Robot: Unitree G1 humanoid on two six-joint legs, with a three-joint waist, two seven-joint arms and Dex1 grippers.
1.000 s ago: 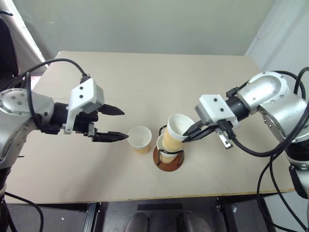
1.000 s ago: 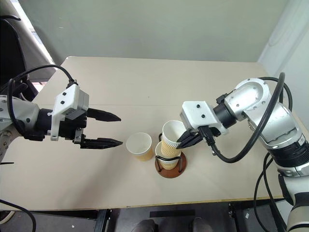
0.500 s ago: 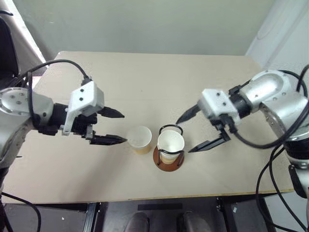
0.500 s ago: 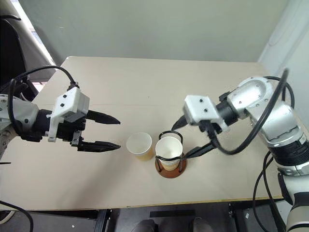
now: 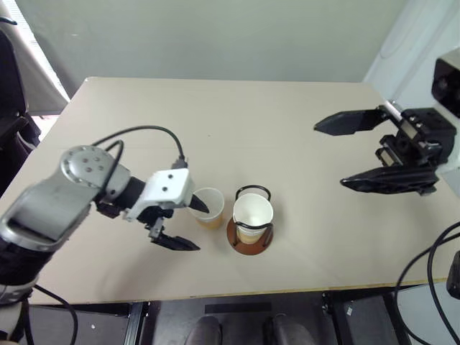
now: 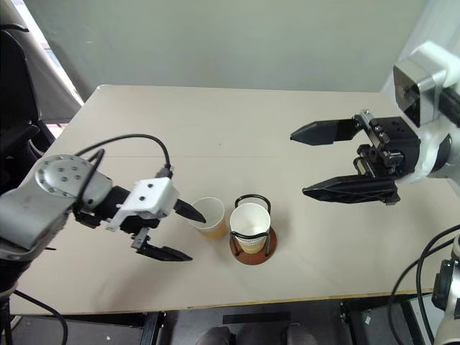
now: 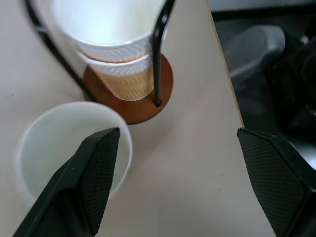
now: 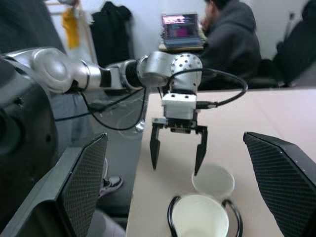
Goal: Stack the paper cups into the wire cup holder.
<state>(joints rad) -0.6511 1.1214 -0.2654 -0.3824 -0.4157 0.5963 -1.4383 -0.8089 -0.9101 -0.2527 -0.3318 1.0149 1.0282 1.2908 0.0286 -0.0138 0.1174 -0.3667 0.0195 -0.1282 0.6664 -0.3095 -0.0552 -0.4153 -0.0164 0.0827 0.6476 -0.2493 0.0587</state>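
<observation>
Now, left gripper (image 6: 170,231): spread wide and empty, angled down at the table, one finger over the mouth of the loose cup, the other on the near side of it; nothing is pinched.
Loose cup (image 6: 208,217): upright on the table (image 6: 215,136), mouth up, just beside the wire cup holder and on the left gripper's side of it.
Wire cup holder (image 6: 250,244): round brown base with black wire loops, standing near the front edge of the table.
Stacked cups (image 6: 249,224): two nested inside the holder, the upper one's white rim standing above the lower one's, as the left wrist view shows.
Right gripper (image 6: 332,162): spread fully and empty, held high and well off to the right, apart from the holder.
Step in hand: as I read it, two cups are in and the left arm is lining up on the third.
Next move: probably lower the fingers astride the loose cup's wall, close on it, lift it clear of the wire loops, then drop it into the stack without tipping the holder.
</observation>
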